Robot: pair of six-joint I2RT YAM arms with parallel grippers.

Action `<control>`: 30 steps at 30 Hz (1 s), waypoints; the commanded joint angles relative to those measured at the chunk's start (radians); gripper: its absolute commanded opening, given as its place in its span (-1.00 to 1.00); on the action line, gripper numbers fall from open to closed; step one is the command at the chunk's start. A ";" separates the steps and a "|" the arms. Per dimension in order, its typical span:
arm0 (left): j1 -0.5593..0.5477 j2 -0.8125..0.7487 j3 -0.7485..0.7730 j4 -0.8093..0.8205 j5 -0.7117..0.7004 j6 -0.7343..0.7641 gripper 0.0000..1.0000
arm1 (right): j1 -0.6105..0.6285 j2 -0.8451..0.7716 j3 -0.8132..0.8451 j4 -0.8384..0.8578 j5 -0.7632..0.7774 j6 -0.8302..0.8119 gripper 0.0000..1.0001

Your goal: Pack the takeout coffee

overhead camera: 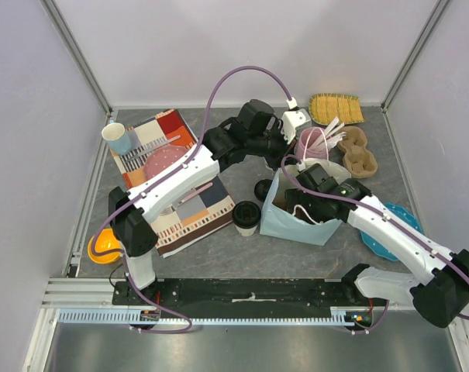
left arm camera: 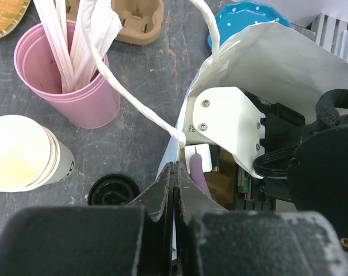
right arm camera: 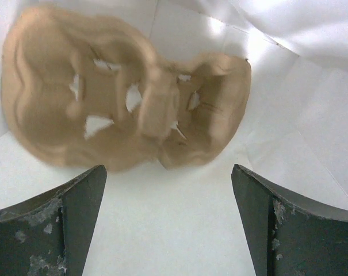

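Note:
The takeout coffee (overhead camera: pixel 247 217), a small white cup with a black lid, stands on the table just left of the light-blue paper bag (overhead camera: pixel 296 221). My left gripper (overhead camera: pixel 284 160) is shut on the bag's rim (left arm camera: pixel 176 150) at its far left side, and one twisted paper handle (left arm camera: pixel 125 86) runs past it. My right gripper (overhead camera: pixel 305 203) is open and reaches down inside the bag. In the right wrist view it (right arm camera: pixel 168 170) hangs empty above a brown cardboard cup carrier (right arm camera: pixel 122 98) that lies on the bag's white floor.
A loose black lid (overhead camera: pixel 263 188) lies by the bag. A pink cup of straws (overhead camera: pixel 315 143), a second cardboard carrier (overhead camera: pixel 360 153) and lidless white cups (left arm camera: pixel 21 152) are behind it. Patterned mats (overhead camera: pixel 191 213), a blue-banded cup (overhead camera: pixel 118 138), an orange bowl (overhead camera: pixel 106 246) and a blue plate (overhead camera: pixel 389 229) ring the space.

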 commanded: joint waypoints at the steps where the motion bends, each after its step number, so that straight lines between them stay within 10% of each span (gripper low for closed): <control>1: -0.022 -0.032 -0.011 0.005 0.062 0.035 -0.96 | -0.002 -0.046 0.082 0.034 -0.003 -0.030 0.96; 30: -0.019 -0.014 -0.055 0.031 0.061 -0.025 -0.95 | -0.005 -0.019 0.533 -0.178 0.298 -0.122 0.96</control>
